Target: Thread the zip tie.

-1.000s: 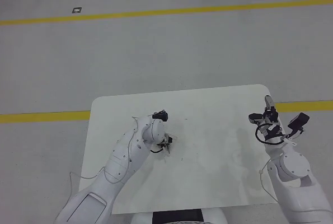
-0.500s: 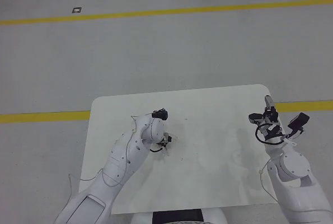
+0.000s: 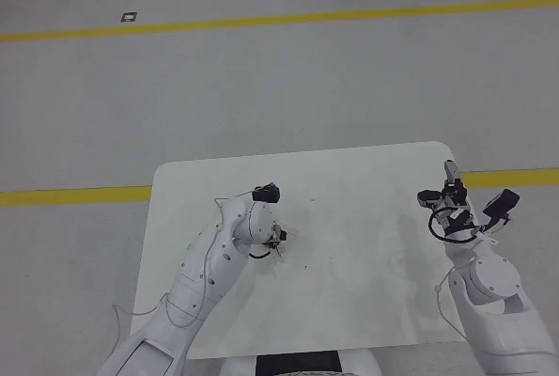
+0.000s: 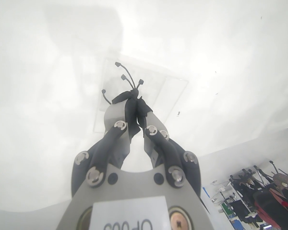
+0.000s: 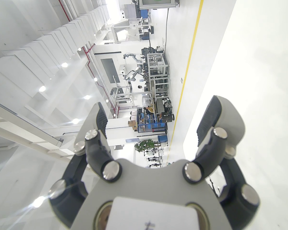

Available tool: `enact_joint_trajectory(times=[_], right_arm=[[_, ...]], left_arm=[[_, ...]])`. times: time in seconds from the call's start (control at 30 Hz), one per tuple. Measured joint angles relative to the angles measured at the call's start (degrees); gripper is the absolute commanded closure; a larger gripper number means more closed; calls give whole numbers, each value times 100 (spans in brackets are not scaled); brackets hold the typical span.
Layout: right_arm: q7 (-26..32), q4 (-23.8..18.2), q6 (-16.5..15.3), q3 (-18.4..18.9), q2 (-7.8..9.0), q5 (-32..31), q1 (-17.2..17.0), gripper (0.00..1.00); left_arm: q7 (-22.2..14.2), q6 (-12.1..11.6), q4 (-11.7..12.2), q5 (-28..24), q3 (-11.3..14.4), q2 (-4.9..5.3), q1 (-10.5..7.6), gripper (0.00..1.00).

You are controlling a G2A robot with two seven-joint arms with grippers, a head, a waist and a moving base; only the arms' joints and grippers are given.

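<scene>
Several thin black zip ties (image 4: pixel 128 76) fan out from one pinched spot over a clear plastic sheet or bag (image 4: pixel 168 92) lying on the white table (image 3: pixel 354 282). My left gripper (image 4: pixel 135 96) is shut on the bunch where the ties meet, with their small square heads sticking out past the fingertips. Seen from above, that gripper (image 3: pixel 277 236) is down at the table left of centre, with the zip ties (image 3: pixel 285 231) at its tip. My right gripper (image 5: pixel 158 118) is open and holds nothing; it is raised at the table's right edge (image 3: pixel 441 188).
The table's right edge runs just under the right arm. A few tiny dark specks (image 4: pixel 178 113) lie on the table near the plastic. Grey floor with yellow lines (image 3: pixel 63 196) surrounds the table.
The left arm's wrist and forearm have shifted slightly while its gripper stays at the zip ties. The right arm has not moved.
</scene>
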Motion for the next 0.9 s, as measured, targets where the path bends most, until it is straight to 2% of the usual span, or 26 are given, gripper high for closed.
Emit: enact_joint_trajectory(times=[0.13, 0.27, 0.4, 0.5, 0.73, 0.9], right_arm=[[0, 0, 0, 0, 0, 0, 0, 0], [0, 0, 0, 0, 0, 0, 0, 0], [0, 0, 0, 0, 0, 0, 0, 0], [0, 0, 0, 0, 0, 0, 0, 0], [0, 0, 0, 0, 0, 0, 0, 0], [0, 0, 0, 0, 0, 0, 0, 0]], left_arm=[[-29, 0, -69, 40, -21, -6, 47, 91], [-55, 0, -109, 63, -31, -13, 79, 96], [-66, 0, -131, 76, -35, -18, 99, 95], [-61, 0, -132, 85, -21, -26, 116, 100], [-27, 0, -87, 55, 9, -45, 112, 100], [-79, 0, -263, 107, -27, -33, 183, 100]])
